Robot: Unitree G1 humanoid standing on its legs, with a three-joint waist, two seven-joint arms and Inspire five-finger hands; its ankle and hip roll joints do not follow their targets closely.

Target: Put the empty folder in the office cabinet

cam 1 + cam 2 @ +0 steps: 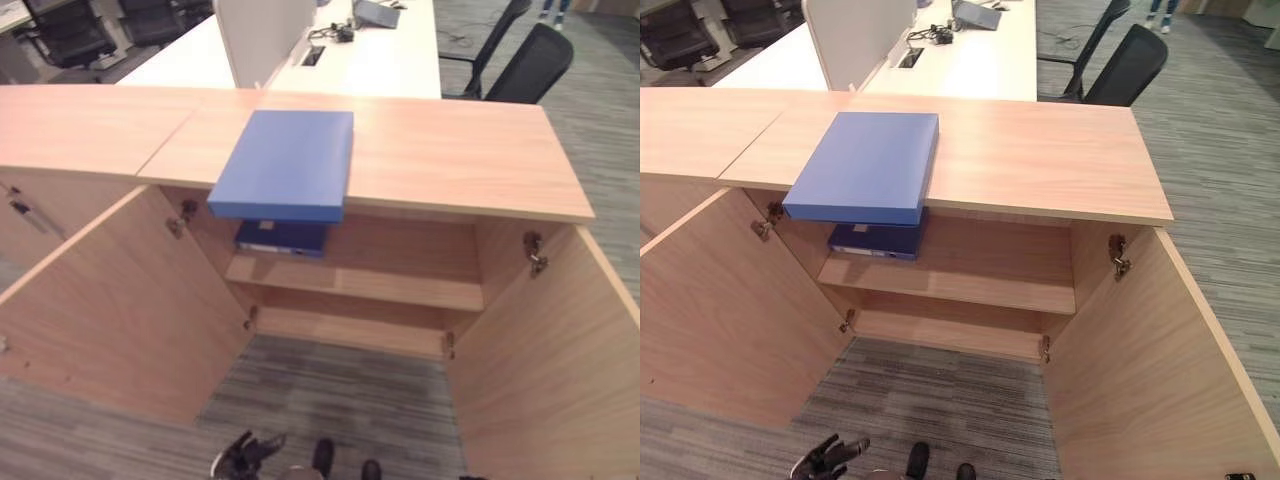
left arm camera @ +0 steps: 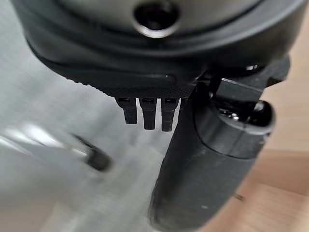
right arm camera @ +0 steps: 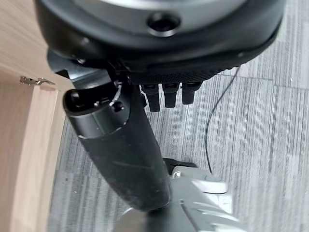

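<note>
Plain blue folder (image 1: 285, 163) flat on cabinet (image 1: 450, 150) top, both hands' fingers relaxed, empty

The left hand (image 2: 193, 145) hangs empty, fingers (image 2: 147, 113) straight, over grey carpet (image 2: 43, 96).

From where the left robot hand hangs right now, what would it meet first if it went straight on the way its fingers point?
Most likely the grey carpet floor. In its wrist view the left robot hand points its relaxed fingers down at blurred carpet, with nothing between as far as I can see. The open cabinet door lies off to the side.
</note>
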